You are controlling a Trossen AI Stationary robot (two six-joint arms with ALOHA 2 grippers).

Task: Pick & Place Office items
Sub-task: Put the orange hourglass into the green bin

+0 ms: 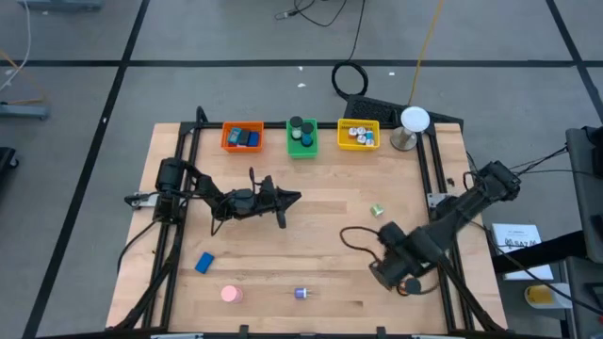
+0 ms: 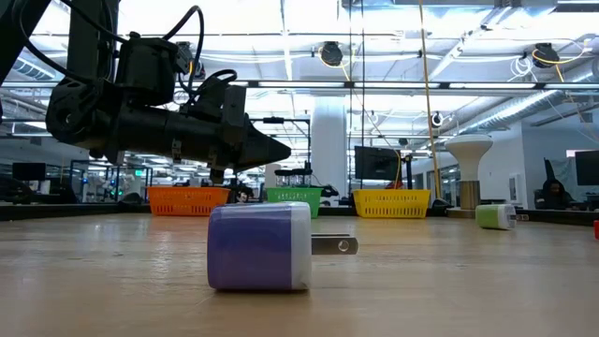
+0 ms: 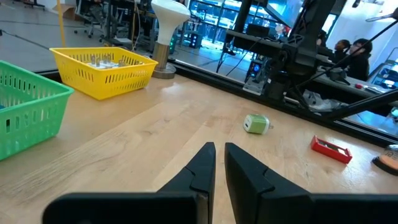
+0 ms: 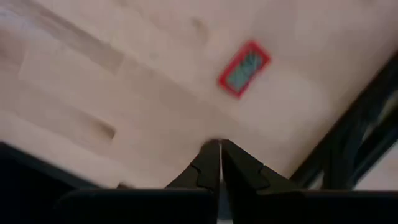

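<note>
1. Office items lie scattered on the counter (image 1: 311, 235) in the high view: a blue block (image 1: 204, 263), a pink round piece (image 1: 231, 294), a purple plug-like piece (image 1: 301, 294) and a small green piece (image 1: 376, 211). I judge the right gripper (image 1: 381, 274) nearer the purple and green ones; the left gripper (image 1: 294, 197) hangs mid-counter, empty.
2. Low view: the purple piece (image 2: 259, 245) lies on its side, prongs toward the green piece (image 2: 494, 216).
3. Left wrist view: my fingers (image 3: 200, 168) are pressed together, pinching nothing; the green piece (image 3: 255, 124) lies ahead of them, a red block (image 3: 331, 149) beyond.
4. Right wrist view: fingers (image 4: 208, 163) together, empty; the red-framed block (image 4: 244, 69) lies ahead, its long axis diagonal. That block escapes me from above.
</note>
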